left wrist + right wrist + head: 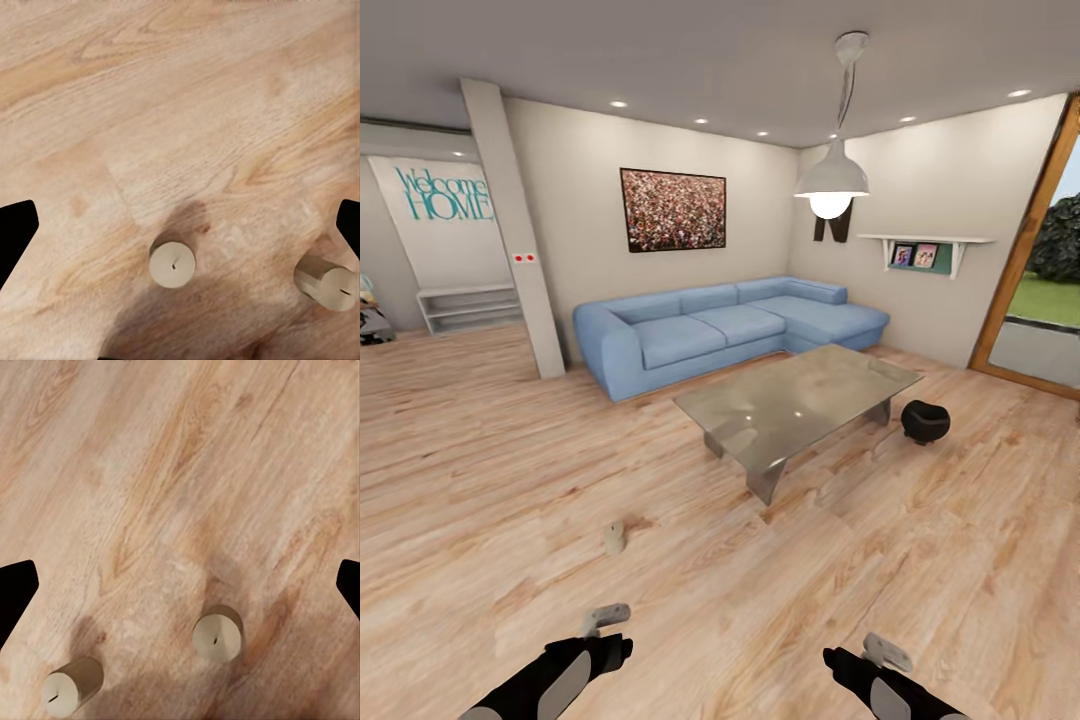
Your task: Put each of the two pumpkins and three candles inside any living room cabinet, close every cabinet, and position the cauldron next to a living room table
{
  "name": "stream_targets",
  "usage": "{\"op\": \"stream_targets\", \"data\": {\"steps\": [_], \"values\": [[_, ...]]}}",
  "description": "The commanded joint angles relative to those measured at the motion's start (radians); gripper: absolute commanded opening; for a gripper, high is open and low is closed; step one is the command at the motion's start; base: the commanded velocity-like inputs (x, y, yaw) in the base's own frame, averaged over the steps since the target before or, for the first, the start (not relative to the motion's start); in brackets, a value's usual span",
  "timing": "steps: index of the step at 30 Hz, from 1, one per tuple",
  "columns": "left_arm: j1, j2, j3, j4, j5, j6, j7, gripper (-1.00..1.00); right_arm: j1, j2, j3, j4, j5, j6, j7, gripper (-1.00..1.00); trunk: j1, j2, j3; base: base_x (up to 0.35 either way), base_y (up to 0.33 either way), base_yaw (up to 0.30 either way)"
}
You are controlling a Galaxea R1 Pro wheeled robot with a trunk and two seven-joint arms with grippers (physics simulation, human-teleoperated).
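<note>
both grippers, left (605, 620) and right (887, 650), stood wide, empty; candle (615, 537) stood ahead: approach squarely, descend vertically.

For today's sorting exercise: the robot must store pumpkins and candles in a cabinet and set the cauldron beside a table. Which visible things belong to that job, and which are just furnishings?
Belongs to the job:
- candle upright on the floor
- second candle near it
- black cauldron
- glass table

Just there:
- blue sofa
- wall picture
- hanging lamp
- wall shelf
</note>
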Motion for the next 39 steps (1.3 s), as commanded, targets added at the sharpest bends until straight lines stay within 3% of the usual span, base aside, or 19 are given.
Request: {"op": "stream_targets", "data": {"steps": [1,12,30,39], "values": [[-0.001,0.001,-0.008,-0.003,0.01,0.003,0.009,1.0,-0.001,0.0,0.008,-0.001,-0.009,0.001,0.001,1.0,0.0,-0.001,-0.001,0.025,-0.006,-0.031],[-0.001,0.001,-0.008,-0.003,0.01,0.003,0.009,1.0,-0.001,0.0,0.008,-0.001,-0.009,0.001,0.001,1.0,0.0,-0.001,-0.001,0.01,0.054,-0.164],[-0.001,0.001,-0.008,-0.003,0.009,0.003,0.009,1.0,-0.001,0.0,0.007,-0.001,-0.009,0.0,0.0,1.0,0.0,-0.001,-0.001,0.032,0.036,-0.02],[-0.001,0.001,-0.008,-0.003,0.01,0.003,0.009,1.0,-0.001,0.0,0.008,-0.001,-0.009,0.0,0.0,1.0,0.0,-0.001,-0.001,0.002,0.003,-0.165]]}}
